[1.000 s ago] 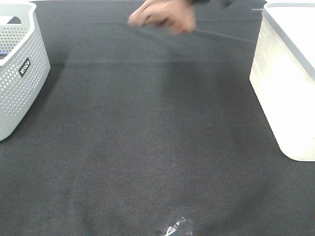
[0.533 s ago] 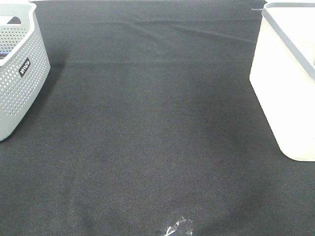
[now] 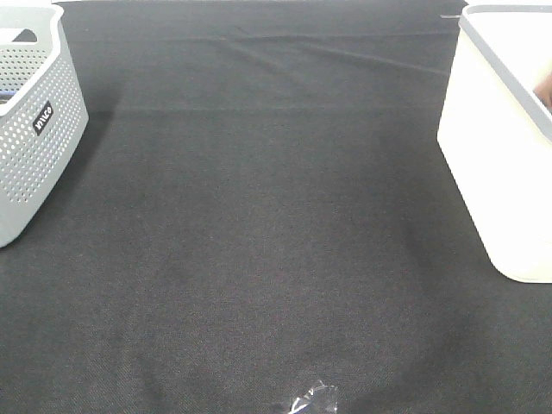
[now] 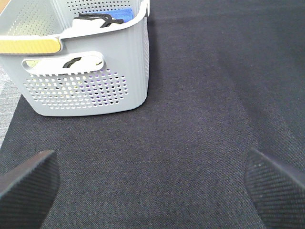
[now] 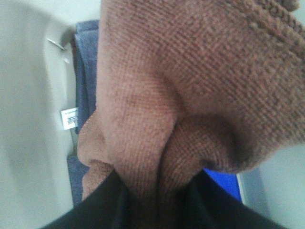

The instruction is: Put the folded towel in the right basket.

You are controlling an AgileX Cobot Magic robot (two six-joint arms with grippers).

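The brown knitted towel (image 5: 181,90) fills the right wrist view, bunched up. My right gripper (image 5: 152,193) is shut on its lower fold, with black fingers on both sides of it. It hangs inside the white right basket (image 3: 496,147), whose pale wall (image 5: 33,119) shows beside it. In the exterior high view only a brown sliver of the towel (image 3: 546,89) shows over the basket rim. My left gripper (image 4: 152,191) is open and empty, low over the black cloth, with its fingertips (image 4: 28,183) wide apart.
A grey perforated basket (image 3: 34,129) stands at the left; in the left wrist view it (image 4: 86,81) holds blue and white items. Grey and blue towels (image 5: 86,71) lie under the brown one. A clear plastic scrap (image 3: 312,400) lies at the front edge.
The brown towel was a blur at the top middle a second ago. It has moved right, out of the open table, and now hangs in the right basket.
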